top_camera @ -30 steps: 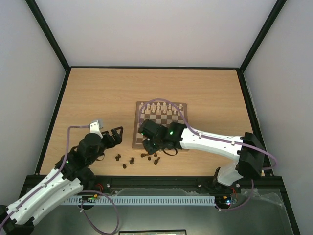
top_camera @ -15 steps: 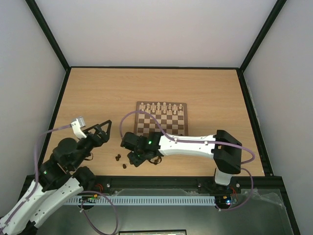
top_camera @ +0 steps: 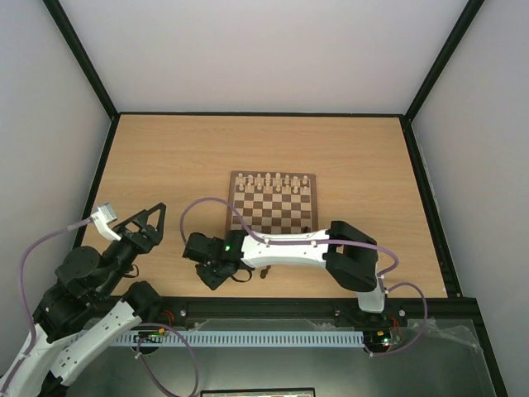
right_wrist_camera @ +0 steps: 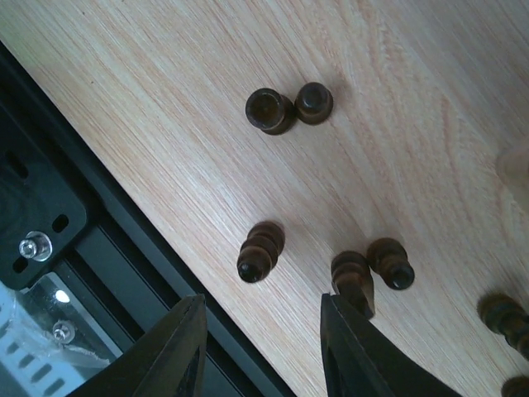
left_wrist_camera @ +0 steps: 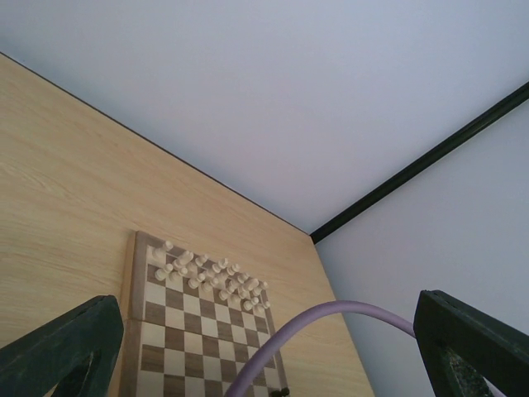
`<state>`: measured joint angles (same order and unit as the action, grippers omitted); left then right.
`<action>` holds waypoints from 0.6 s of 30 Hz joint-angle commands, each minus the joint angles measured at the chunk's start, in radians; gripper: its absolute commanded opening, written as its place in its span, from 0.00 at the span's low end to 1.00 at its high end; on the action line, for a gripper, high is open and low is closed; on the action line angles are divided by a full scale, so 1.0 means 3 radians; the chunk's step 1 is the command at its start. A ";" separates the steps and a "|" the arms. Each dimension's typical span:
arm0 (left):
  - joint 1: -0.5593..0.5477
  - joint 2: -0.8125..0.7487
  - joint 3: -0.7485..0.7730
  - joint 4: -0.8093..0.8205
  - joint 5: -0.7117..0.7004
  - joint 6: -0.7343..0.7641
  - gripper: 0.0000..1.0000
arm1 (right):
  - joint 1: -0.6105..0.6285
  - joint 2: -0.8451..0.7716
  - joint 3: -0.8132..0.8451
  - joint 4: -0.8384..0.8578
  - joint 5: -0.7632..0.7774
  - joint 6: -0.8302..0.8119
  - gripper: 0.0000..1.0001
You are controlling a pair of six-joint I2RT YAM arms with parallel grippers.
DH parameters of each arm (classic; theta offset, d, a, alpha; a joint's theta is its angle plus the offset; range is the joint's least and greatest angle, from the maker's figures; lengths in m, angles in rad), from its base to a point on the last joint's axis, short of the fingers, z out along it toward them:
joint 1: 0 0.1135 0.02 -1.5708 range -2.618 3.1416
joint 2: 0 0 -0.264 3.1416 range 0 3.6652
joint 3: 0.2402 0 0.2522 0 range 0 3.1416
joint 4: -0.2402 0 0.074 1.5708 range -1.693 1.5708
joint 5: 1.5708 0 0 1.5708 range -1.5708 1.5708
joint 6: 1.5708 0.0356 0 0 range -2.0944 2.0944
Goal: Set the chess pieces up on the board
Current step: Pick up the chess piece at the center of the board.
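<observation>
Our left gripper (top_camera: 147,213) hangs with jaws spread wide, empty. Our right gripper (right_wrist_camera: 260,308) holds its jaws partly apart, pinching nothing, above dark chess pieces (right_wrist_camera: 260,251) scattered on the table (top_camera: 165,157), near-left of the board (top_camera: 273,203).

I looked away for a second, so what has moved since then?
The right gripper swung left off the board and now hovers, open, over the loose dark pieces. The left gripper, open, drew back left. Board and cream pieces stayed put.

white arm shells (top_camera: 285,246), black joints (top_camera: 351,260), purple cables (left_wrist_camera: 347,305)
</observation>
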<state>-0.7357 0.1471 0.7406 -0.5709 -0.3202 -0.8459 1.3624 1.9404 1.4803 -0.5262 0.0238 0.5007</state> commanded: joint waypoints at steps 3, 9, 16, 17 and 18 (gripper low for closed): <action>-0.0007 -0.0085 0.0157 -0.0188 -0.0067 0.0023 0.99 | 0.0040 0.0226 0.0229 -0.0220 0.0015 -0.0050 0.38; -0.0007 -0.0101 0.0217 -0.0240 -0.0077 0.0030 0.99 | 0.0037 0.0399 0.0327 -0.0282 0.0048 -0.0078 0.38; -0.0007 -0.0115 0.0226 -0.0267 -0.0097 0.0033 0.99 | 0.0040 0.0563 0.0429 -0.0292 0.0027 -0.0091 0.33; -0.0007 -0.0115 0.0230 -0.0266 -0.0095 0.0033 0.99 | 0.0040 0.0578 0.0433 -0.0287 0.0023 -0.0098 0.32; -0.0007 -0.0117 0.0227 -0.0263 -0.0098 0.0033 0.99 | 0.0040 0.0588 0.0434 -0.0278 0.0016 -0.0102 0.32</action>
<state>-0.7357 0.1238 0.7879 -0.6292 -0.3397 -0.8455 1.3640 2.0930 1.5810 -0.5560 0.0326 0.4828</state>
